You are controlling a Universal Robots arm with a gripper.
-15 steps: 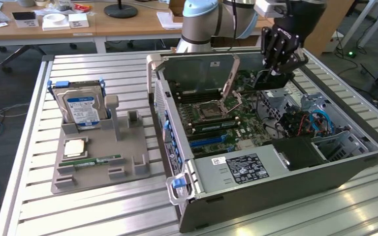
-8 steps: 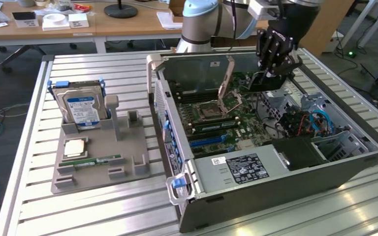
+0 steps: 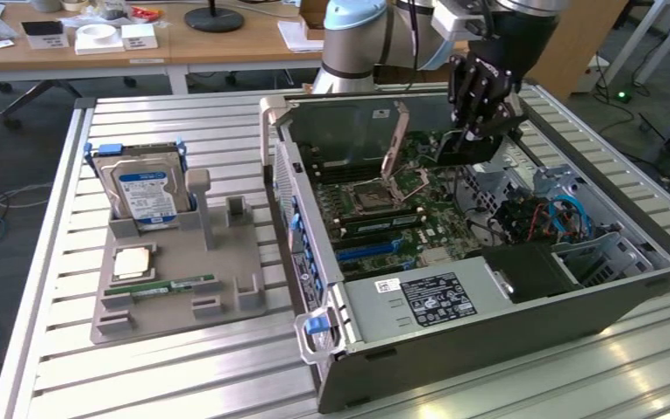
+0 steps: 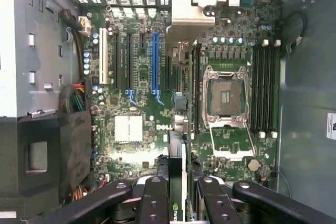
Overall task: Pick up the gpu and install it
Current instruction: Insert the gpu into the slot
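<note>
My gripper (image 3: 475,129) hangs over the open computer case (image 3: 487,336), shut on the gpu (image 3: 466,150), a thin black card held upright below the fingers. In the wrist view the gpu (image 4: 177,161) is seen edge-on between the two black fingers (image 4: 154,198), above the green motherboard (image 4: 136,129). The card sits a little to one side of the long blue slot (image 4: 155,61) and is apart from the board.
A grey parts holder (image 3: 230,301) stands at the exterior view's left, with a silver hard drive (image 3: 143,192) upright in it and a RAM stick (image 3: 178,285) lying flat. Inside the case are the CPU socket (image 4: 227,98), a black power supply shroud (image 4: 47,156) and cables.
</note>
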